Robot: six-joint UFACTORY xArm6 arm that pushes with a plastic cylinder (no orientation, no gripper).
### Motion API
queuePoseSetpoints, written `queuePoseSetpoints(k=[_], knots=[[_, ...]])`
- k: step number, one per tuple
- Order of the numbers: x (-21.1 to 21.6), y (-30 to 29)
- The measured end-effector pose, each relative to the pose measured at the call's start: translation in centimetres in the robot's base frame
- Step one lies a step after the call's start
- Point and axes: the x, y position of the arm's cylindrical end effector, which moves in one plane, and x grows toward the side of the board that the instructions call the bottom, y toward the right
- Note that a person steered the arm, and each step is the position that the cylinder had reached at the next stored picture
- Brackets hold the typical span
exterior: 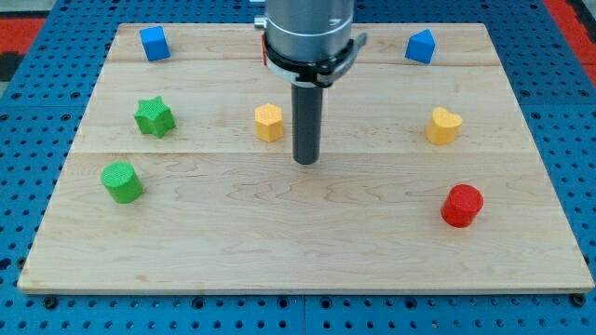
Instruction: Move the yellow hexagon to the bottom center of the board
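The yellow hexagon [268,122] sits on the wooden board [307,233], a little left of centre in the upper half. My tip [306,161] rests on the board just to the right of the hexagon and slightly below it, a small gap apart. The rod rises from the tip to the arm's grey body at the view's top centre.
A yellow heart-shaped block [444,126] lies at the right. A red cylinder [462,205] is at the lower right. A green star [154,117] and a green cylinder [122,180] are at the left. Blue blocks sit at the top left [154,43] and top right [421,46].
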Motion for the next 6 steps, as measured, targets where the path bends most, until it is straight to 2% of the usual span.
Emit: queuePoseSetpoints(k=[4, 5, 6], knots=[[0.0, -0.5], [-2.8, 2.7], [-6.7, 3.0]])
